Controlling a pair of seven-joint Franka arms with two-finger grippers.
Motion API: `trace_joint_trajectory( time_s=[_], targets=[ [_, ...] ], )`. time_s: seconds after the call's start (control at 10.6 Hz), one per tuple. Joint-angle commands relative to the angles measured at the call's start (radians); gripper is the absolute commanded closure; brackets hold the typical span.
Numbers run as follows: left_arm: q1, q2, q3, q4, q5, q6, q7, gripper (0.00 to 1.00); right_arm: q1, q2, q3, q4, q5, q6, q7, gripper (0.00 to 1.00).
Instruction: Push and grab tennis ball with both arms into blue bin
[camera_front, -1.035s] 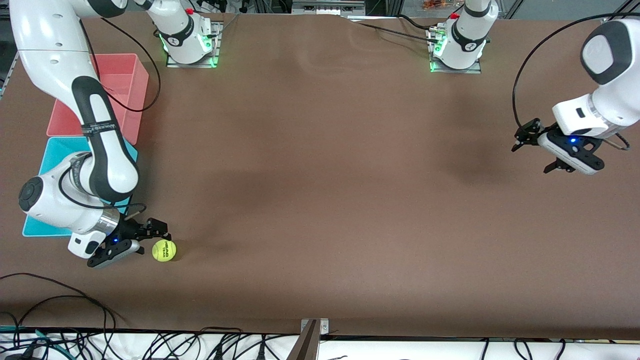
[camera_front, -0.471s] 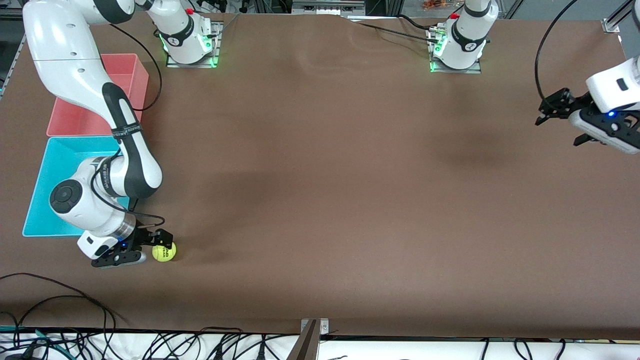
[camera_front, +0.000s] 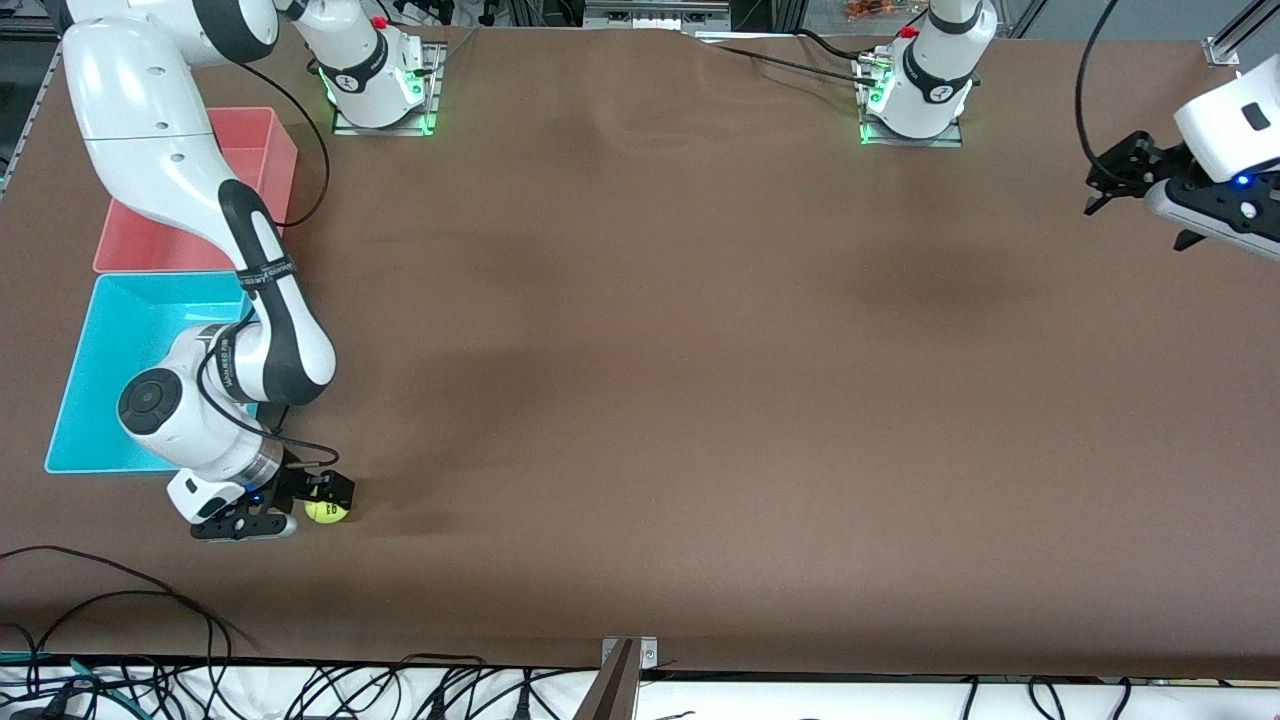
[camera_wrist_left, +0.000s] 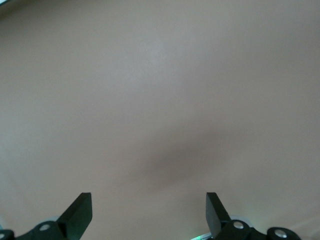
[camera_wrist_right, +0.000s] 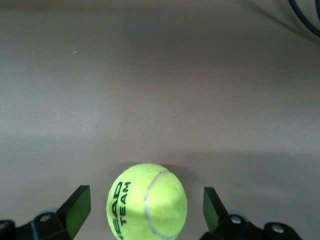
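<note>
Brown table (camera_front: 680, 330), black cables (camera_front: 120, 660) along its edge

Right arm covers two corners of the blue bin (camera_front: 90, 400) and part of the pink bin (camera_front: 265, 140). Tennis ball (camera_front: 326, 510) half hidden by the right gripper (camera_front: 322, 497) in front view; right wrist view crops its lower edge. Left gripper (camera_front: 1135, 185) body runs off frame edge. Ball lettering unreadable from front.

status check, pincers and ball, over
Right pincer open, low at the table, fingers either side of the ball. Left pincer open, moving over its end of the table. Ball outside blue bin, nearer the camera. Nothing in the way.
</note>
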Motion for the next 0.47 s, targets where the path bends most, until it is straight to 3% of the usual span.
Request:
trace_joint_trajectory(
  time_s=[0.0, 0.28, 0.38],
  targets=[
    [-0.010, 0.020, -0.053, 0.090, 0.023, -0.041, -0.313, 0.00, 0.021, 0.050, -0.006, 0.037, -0.024, 0.043, 0.029, 0.00],
    [-0.012, 0.038, -0.060, 0.104, 0.015, -0.041, -0.420, 0.00, 0.021, 0.053, -0.008, 0.034, -0.027, 0.047, 0.032, 0.03],
    [-0.012, 0.049, -0.055, 0.118, 0.014, -0.041, -0.420, 0.00, 0.021, 0.053, -0.008, 0.033, -0.030, 0.049, 0.026, 0.26]
  ],
)
